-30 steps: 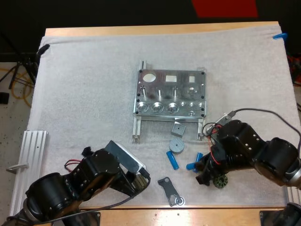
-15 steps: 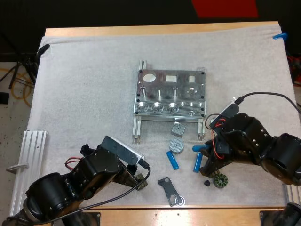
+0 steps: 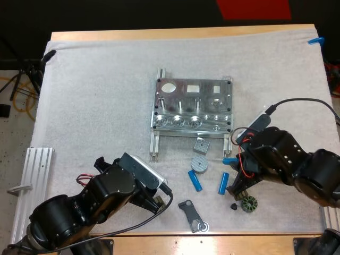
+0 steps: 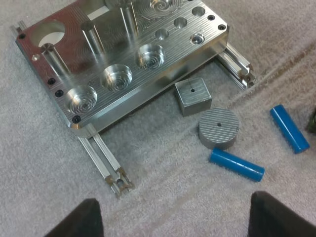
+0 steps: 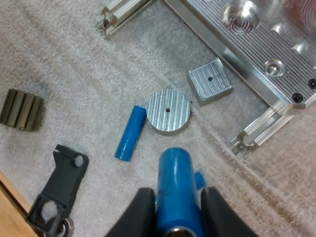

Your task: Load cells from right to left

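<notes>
**Blue cylinder held at the right, near side of the fixture**

1. Right gripper point(image 5: 175, 217): clamped from both sides on a blue cylinder point(image 5: 174, 182). I see it above the mat point(image 3: 95, 95), just off the near right corner of the metal fixture point(image 3: 192, 112).
2. Left gripper point(image 4: 177, 222): fingers point(image 4: 79, 219) wide apart with nothing between them, over the mat near-left of the fixture.
3. Second cylinder point(image 3: 195, 180): lying flat, just near of the round disc point(image 3: 199, 164).
4. Third cylinder point(image 3: 223, 183): lying flat, right of the second, beside my right arm.
5. Square block point(image 3: 201, 144): between the disc and the fixture's near edge.
6. Black bracket point(image 3: 192, 215): close to the mat's near edge.
7. Ribbed dark part point(image 3: 248, 204): at the near right, with a small black piece point(image 3: 234, 206) just left of it.
8. Grooved metal rail point(image 3: 32, 175): at the table's left edge.
</notes>
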Robot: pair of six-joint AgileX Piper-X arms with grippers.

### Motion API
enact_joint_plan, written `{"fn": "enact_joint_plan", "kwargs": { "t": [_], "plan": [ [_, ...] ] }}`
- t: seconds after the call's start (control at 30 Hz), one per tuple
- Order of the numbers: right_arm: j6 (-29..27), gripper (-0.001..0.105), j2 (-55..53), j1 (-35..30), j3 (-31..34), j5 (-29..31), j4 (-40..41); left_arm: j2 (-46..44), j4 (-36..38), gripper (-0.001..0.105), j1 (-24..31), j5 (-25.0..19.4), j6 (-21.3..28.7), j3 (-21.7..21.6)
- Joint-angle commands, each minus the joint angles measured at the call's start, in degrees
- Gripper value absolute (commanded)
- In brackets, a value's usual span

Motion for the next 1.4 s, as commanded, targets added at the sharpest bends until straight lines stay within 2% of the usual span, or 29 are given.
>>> {"fn": "enact_joint_plan", "kwargs": {
  "t": [0.0, 0.23, 0.47, 0.8, 1.1, 1.37],
  "plan": [
    [-1.14, 0.014, 1.19, -0.15, -1.31, 0.0, 1.3, -0.29, -0.34, 0.062, -0.04, -1.29, -0.07, -0.23],
    [-6.8, 0.014, 9.39, -6.27, -7.86, 0.0, 5.71, -0.29, -0.34, 0.062, -0.04, -1.29, -0.07, -0.23],
    [-11.53, 0.014, 19.47, -12.71, -18.04, 0.0, 9.7, -0.29, -0.44, 0.062, -0.04, -1.29, -0.07, -0.23],
    [-13.68, 0.014, 32.91, -14.03, -28.07, 1.01, 10.52, -0.29, -5.08, 0.062, -0.04, -0.89, -0.07, -0.23],
    [-16.4, 0.014, 41.86, -14.03, -31.61, 7.46, 7.82, -0.29, -4.91, 0.062, -0.04, -0.89, -0.07, -0.23],
    [-16.88, 0.014, 46.22, -14.93, -31.61, 7.91, 6.88, -0.29, -4.91, 0.062, -0.04, -0.89, -0.07, -0.23]
  ]
}}
